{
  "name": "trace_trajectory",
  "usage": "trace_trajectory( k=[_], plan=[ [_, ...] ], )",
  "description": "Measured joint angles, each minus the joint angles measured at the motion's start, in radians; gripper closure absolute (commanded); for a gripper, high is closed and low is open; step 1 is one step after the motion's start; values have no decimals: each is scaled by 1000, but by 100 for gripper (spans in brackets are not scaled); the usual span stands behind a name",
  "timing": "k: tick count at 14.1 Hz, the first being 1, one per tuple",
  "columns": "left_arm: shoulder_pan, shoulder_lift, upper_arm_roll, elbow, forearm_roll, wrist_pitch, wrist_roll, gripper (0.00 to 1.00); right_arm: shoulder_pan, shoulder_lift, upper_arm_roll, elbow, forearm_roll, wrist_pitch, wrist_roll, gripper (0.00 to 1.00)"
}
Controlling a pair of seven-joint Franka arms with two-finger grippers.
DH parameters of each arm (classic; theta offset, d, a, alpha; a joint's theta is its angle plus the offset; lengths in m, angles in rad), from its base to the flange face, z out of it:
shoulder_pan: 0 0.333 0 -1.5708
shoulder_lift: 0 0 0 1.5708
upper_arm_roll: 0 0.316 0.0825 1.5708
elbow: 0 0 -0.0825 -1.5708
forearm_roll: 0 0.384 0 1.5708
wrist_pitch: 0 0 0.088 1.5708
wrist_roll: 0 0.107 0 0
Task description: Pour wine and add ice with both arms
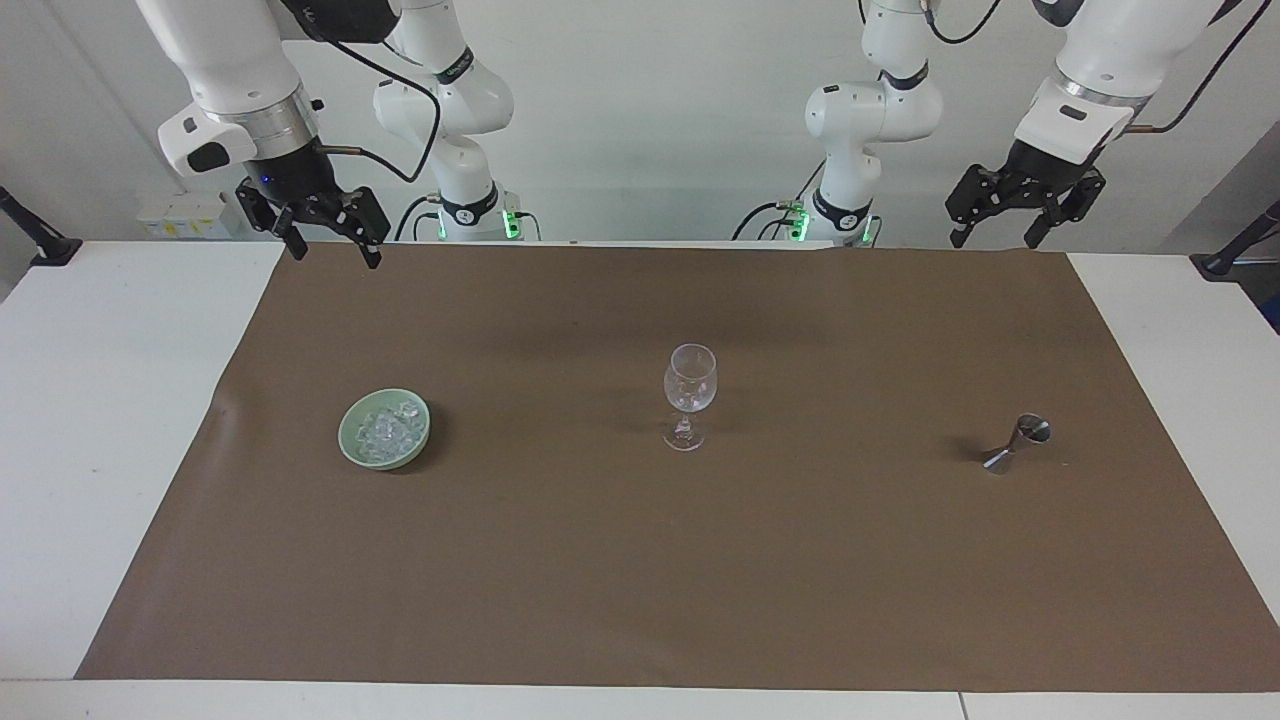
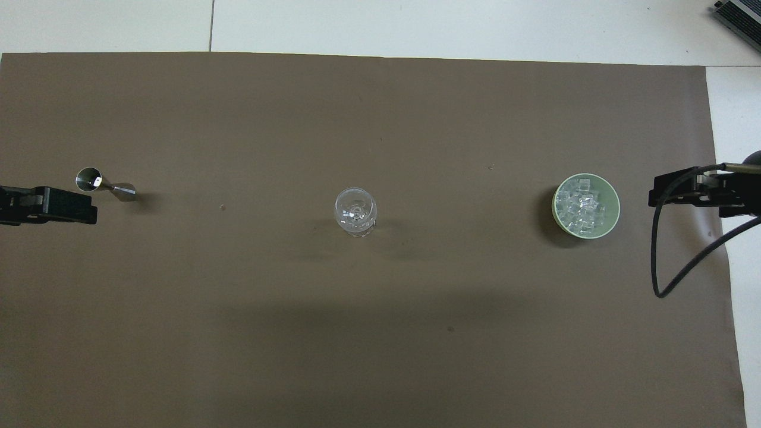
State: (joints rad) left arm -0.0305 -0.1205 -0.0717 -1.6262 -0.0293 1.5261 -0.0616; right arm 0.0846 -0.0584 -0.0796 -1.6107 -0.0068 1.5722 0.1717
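A clear stemmed wine glass (image 1: 689,395) (image 2: 355,211) stands empty at the middle of the brown mat. Toward the right arm's end sits a pale green bowl (image 1: 347,440) (image 2: 615,205) filled with ice (image 1: 388,430) (image 2: 581,206). At the left arm's end of the mat a small metal jigger (image 1: 1015,444) (image 2: 106,184) stands upright. No wine is in view. My right gripper (image 1: 336,255) (image 2: 657,196) hangs open and holds nothing, high over the mat's end by the bowl. My left gripper (image 1: 994,242) (image 2: 89,206) hangs open the same way at its own end.
The brown mat (image 1: 640,600) covers most of the white table (image 1: 100,400). Black clamp stands (image 1: 40,240) (image 1: 1235,250) sit at the table's two corners nearest the robots. A black cable (image 2: 672,261) loops down from the right wrist.
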Motion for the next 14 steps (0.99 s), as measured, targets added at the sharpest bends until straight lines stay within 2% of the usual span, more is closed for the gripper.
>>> trace_trajectory(
  k=[14],
  plan=[
    [19,-1,16,-7,-14,8,-43,0,0,0,0,0,0,0,0,0]
  ],
)
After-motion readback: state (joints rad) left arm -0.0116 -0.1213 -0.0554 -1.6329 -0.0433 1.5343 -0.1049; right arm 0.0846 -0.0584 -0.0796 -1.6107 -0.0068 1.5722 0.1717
